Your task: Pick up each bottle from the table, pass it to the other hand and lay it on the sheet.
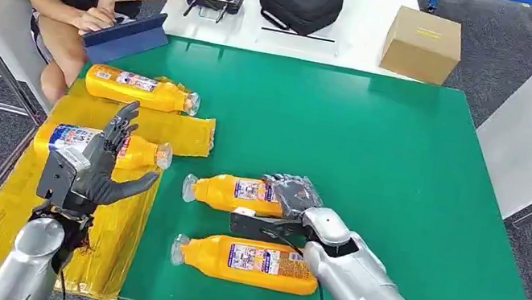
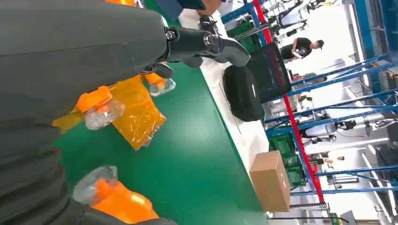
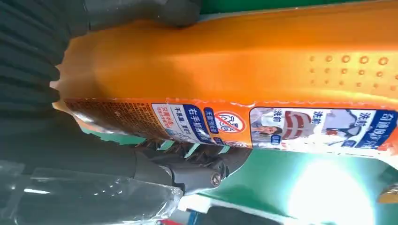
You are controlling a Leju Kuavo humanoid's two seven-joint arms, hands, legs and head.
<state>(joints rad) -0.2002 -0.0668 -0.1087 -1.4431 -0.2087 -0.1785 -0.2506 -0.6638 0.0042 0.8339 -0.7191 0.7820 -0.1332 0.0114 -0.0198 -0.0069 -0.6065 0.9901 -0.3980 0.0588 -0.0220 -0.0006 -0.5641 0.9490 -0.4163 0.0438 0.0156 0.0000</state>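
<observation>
Bottle point(image 1: 233, 193), orange with blue-white Chinese label, grasped by right hand point(image 1: 288, 203) on bench point(image 1: 376, 152); left hand point(image 1: 93, 166) released, fingers spread.

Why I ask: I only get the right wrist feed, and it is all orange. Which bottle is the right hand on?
Observer: The farther bottle of the two on the green mat. The right hand grips its base end, and its cap points toward the yellow sheet.
Operator: Is the left hand ready to take it?
Observer: The left hand is raised over the sheet, fingers apart, holding nothing.
Operator: How many bottles are on the sheet?
Observer: Two: the far sheet bottle and the near sheet bottle. The nearer bottle lies untouched on the mat.
</observation>
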